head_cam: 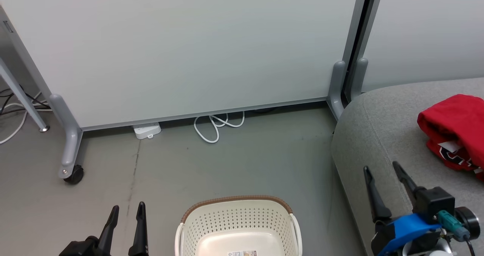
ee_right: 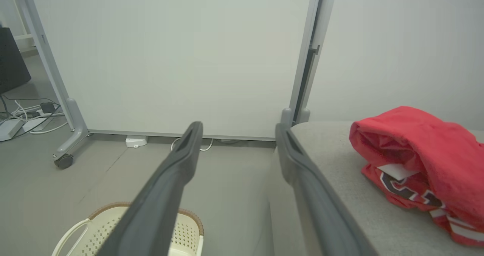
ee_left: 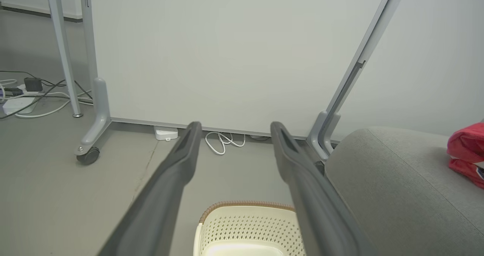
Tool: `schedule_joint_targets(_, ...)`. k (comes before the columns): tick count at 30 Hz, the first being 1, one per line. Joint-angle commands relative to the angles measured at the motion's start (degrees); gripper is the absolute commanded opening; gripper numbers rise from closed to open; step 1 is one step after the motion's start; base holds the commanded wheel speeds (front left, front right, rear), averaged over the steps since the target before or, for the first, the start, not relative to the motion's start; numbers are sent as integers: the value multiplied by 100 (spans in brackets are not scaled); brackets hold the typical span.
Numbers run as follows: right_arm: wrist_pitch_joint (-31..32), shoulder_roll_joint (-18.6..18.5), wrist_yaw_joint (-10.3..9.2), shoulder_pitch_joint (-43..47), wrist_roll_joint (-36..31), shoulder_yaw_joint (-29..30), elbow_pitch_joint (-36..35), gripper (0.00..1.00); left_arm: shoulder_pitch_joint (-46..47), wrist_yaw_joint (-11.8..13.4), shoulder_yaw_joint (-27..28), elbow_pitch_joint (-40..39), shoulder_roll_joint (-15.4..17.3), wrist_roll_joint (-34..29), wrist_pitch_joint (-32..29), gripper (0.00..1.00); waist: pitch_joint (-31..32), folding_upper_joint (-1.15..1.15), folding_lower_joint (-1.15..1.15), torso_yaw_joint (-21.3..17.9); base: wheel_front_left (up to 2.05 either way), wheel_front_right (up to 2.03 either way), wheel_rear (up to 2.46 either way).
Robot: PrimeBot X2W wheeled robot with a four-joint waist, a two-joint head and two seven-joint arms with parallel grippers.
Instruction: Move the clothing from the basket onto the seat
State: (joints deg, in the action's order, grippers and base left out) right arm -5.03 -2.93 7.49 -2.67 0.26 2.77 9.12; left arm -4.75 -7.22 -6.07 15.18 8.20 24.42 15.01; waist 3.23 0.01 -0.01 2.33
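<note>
The red clothing lies in a heap on the grey seat at the right, a plain red piece on top of one with black-and-white lettering. The cream basket stands on the floor at bottom centre; the part of its inside that shows holds only a label. My left gripper is open, low and left of the basket. My right gripper is open above the seat's front edge, left of the clothing. Both wrist views show the seat, the clothing and the basket.
A white partition panel on grey wheeled feet stands behind the basket. A white cable and a small white box lie at its base. Cables and a metal leg are at far left. Grey floor lies between.
</note>
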Motion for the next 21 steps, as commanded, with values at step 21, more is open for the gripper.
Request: schedule_joint_targets(21, -80, 7, 1, 139, 225, -193, 142, 100, -13, -40, 45, 195, 72, -67, 26, 100, 26, -1, 1, -23, 0, 0, 0)
